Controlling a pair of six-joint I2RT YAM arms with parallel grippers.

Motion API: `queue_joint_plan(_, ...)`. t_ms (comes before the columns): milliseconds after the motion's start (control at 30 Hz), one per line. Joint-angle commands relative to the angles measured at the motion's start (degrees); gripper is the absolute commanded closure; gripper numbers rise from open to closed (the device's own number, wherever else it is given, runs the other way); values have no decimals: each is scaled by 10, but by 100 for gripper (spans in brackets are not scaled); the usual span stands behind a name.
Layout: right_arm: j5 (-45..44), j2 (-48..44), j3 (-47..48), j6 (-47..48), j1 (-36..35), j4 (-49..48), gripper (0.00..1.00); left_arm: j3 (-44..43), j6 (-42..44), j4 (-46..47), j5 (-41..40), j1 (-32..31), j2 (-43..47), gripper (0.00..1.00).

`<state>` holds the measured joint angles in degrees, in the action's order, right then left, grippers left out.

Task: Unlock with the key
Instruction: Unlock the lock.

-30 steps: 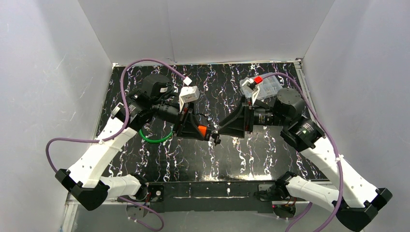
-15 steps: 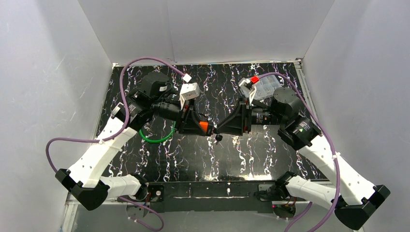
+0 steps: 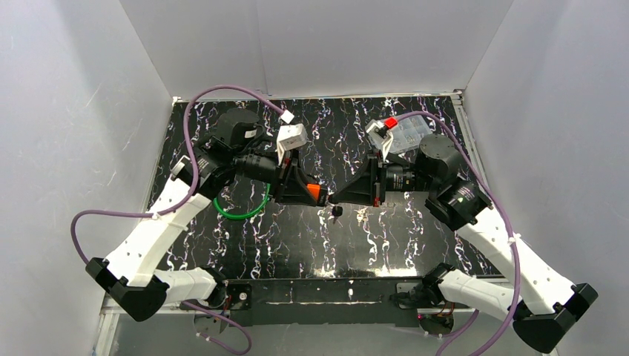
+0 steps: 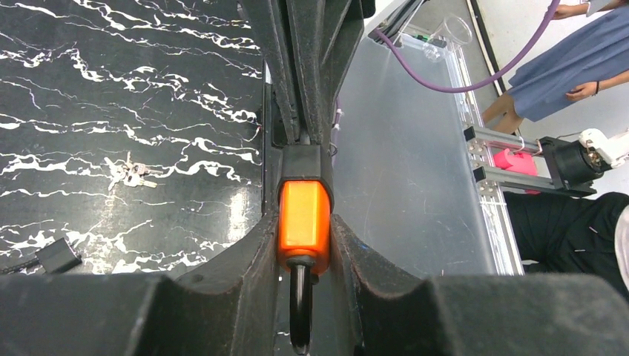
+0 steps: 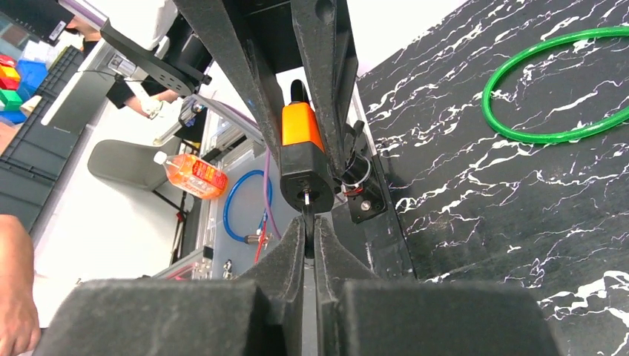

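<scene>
On the left half of the desk (image 3: 297,245), a green loop (image 3: 241,211) of cord lies flat, partly under the left arm. To its right, above the middle of the desk and clear of its surface, the left gripper (image 3: 305,194) is clamped on an orange padlock (image 3: 315,195). The overhead view shows the padlock only as a small orange patch. The left wrist view shows its body wedged between the two fingers (image 4: 259,248), with the black shackle (image 4: 299,315) pointing back toward the camera. That view also shows a bunch of spare keys (image 4: 133,174) lying on the desk below, and a small black block (image 4: 56,256) nearer the left edge of the frame. Directly right of the padlock, the right gripper (image 3: 340,199) meets it tip to tip. Only the right wrist view looks at the padlock's black end face. There a thin key (image 5: 306,202) stands in the keyhole, and the fingers (image 5: 285,256) are pinched around the key with only a slit between them. From above, a small dark piece (image 3: 336,213) dangles just under the meeting point; what it is cannot be made out. In the far right corner of the desk sits a clear plastic box (image 3: 412,132).
</scene>
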<state>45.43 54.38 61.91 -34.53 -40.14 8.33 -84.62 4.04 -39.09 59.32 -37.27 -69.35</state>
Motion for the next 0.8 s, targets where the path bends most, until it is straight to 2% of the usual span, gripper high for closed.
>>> queue_joint_plan(0,7,5,-5,-18,0,-38,98,-34,1,23,17,0,4,100)
queue_joint_plan(233,0,18,-19,-89,0,-93,99,-39,28,23,18,-1,0,100)
queue_joint_plan(633,4,82,14,-185,6,-110,99,-68,298,-8,-67,-37,25,100)
queue_joint_plan(767,13,85,18,-212,10,-137,99,-60,358,-11,-94,-54,40,100)
